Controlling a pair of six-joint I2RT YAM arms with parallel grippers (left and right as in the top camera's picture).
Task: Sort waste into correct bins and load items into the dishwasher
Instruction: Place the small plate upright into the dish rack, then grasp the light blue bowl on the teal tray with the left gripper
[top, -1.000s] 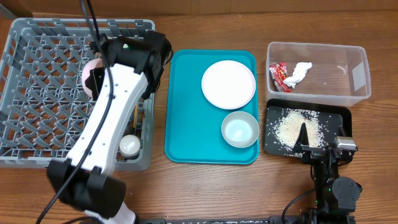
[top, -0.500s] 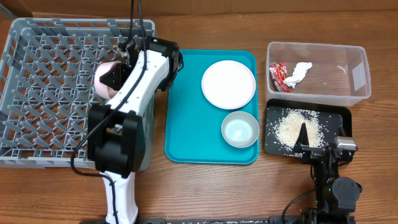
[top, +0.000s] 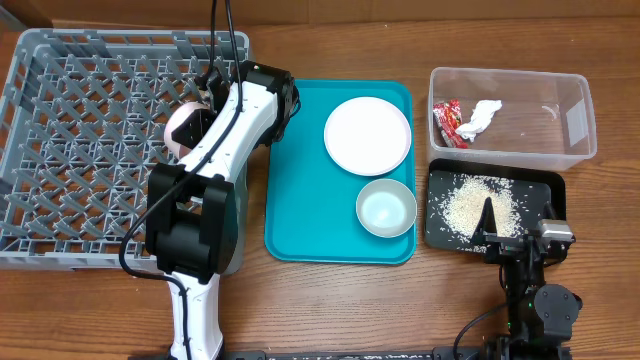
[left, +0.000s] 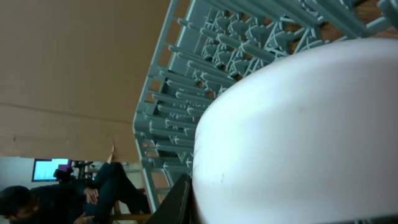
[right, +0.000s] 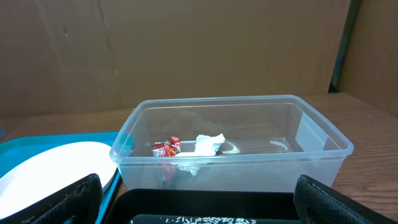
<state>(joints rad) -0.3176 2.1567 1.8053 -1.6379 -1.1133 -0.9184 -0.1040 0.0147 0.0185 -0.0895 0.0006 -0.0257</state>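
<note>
A round pinkish-white dish (top: 178, 133) is held by the left gripper (top: 198, 118) over the right part of the grey dish rack (top: 80, 130), with the fingers closed against it. In the left wrist view the dish is seen as a smooth, glossy white dome, and one dark finger (left: 177, 202) is pressed to its lower edge. On the teal tray (top: 305, 205) a flat white plate (top: 367, 135) is laid, and a small grey-silver bowl (top: 386, 208) is set just in front of it. The red wrapper (top: 449, 122) and the crumpled napkin (top: 481, 117) are contained in the clear tub (top: 572, 108). Whitish rice grains (top: 468, 205) are scattered in the black tray (top: 438, 238). The right gripper (top: 518, 210) is held over that tray, its fingers spread wide.
</note>
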